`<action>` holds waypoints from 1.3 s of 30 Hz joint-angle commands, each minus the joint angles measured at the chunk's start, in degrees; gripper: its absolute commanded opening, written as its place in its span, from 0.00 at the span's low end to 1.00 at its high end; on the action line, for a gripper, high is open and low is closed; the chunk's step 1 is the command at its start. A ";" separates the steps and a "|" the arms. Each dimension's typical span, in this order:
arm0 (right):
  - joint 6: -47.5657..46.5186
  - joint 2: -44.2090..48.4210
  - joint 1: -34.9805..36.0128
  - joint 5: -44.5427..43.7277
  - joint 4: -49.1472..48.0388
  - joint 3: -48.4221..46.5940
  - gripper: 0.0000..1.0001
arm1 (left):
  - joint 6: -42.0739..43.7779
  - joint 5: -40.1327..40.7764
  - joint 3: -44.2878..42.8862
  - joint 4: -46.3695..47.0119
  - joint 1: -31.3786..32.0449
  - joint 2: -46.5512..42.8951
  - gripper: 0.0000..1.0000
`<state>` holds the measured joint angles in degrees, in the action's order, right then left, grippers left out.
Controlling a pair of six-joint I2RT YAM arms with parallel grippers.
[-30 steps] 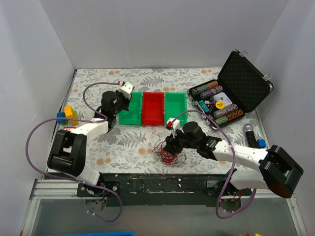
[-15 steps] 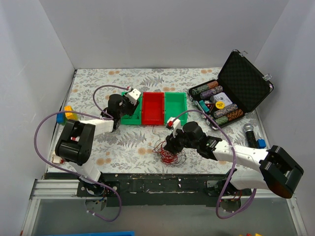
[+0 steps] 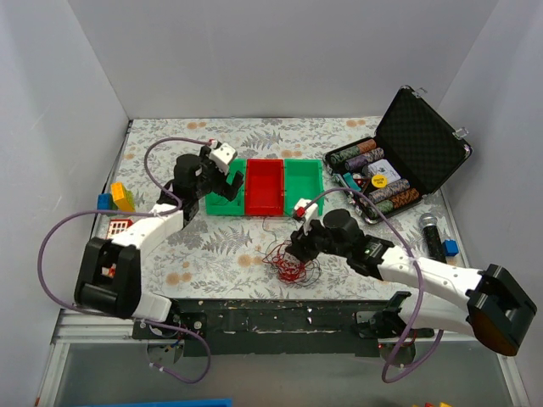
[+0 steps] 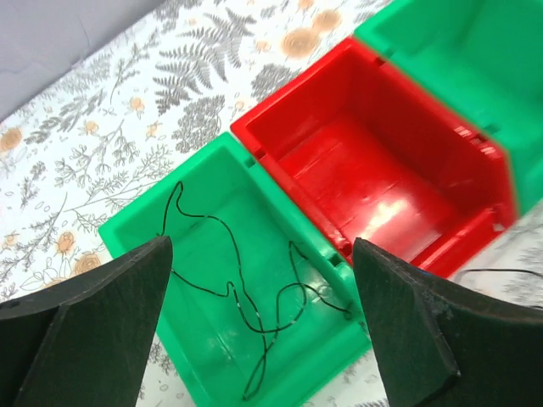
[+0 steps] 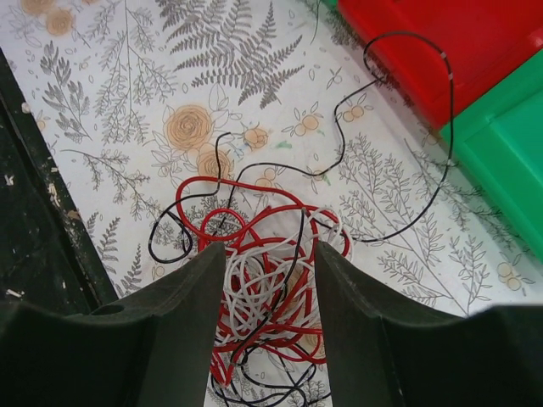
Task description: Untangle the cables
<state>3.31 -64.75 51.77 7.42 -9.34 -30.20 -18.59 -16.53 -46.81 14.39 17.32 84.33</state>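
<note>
Low in the middle of the overhead view, the wiry clump of thin red, white and black cables point(image 3: 288, 264) lies on the fern-patterned tablecloth point(image 3: 212, 254), and my right gripper point(image 3: 299, 251) sits down over its upper edge. Up and to the left, my left gripper point(image 3: 222, 174) hangs above the left-hand green plastic bin point(image 3: 222, 203), which adjoins the red plastic bin point(image 3: 263, 188).

Through the left wrist camera, my left fingers point(image 4: 93, 331) stand wide apart and hold nothing. Between them one loose black wire point(image 4: 240, 309) lies squiggled on the green bin's floor. I judge that strand sorted, and fetching the next one to be the step in hand.

Through the right wrist camera, my right fingers point(image 5: 178, 339) straddle the clump, parted. White coils and red loops lie between them, not pinched as far as I can see. A long black strand point(image 5: 448, 127) arcs off to the upper right, toward the red bin. It looks the freest. The next move calls for closing on that single strand and drawing it out slowly, so the rest does not drag along.
</note>
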 commanded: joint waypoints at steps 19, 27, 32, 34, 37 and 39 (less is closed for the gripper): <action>3.19 11.67 -2.99 -9.36 -0.94 2.07 0.54 | 2.42 -25.12 -10.40 -14.04 9.04 6.88 0.98; 3.28 10.44 -3.95 -8.56 -1.91 2.42 0.54 | 4.00 -28.02 -15.15 -21.16 10.54 12.43 0.70; 3.28 9.82 -5.18 -7.86 -2.26 2.16 0.54 | 6.80 -29.87 -20.15 -28.00 10.63 15.59 0.33; 3.28 9.56 -5.62 -7.86 -2.26 2.07 0.54 | 9.00 -31.19 -22.88 -32.56 10.63 16.82 0.22; 3.28 9.47 -6.15 -7.86 -2.43 1.81 0.53 | 13.22 -31.63 -26.13 -40.47 10.72 18.23 0.11; 3.19 9.55 -6.42 -6.02 -2.52 1.63 0.53 | 13.93 -30.93 -26.49 -42.60 10.72 18.15 0.06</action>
<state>6.09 -55.24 46.00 -0.60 -9.10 -27.83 -9.67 -45.74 -70.52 -18.15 27.88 103.13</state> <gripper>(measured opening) 0.533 0.103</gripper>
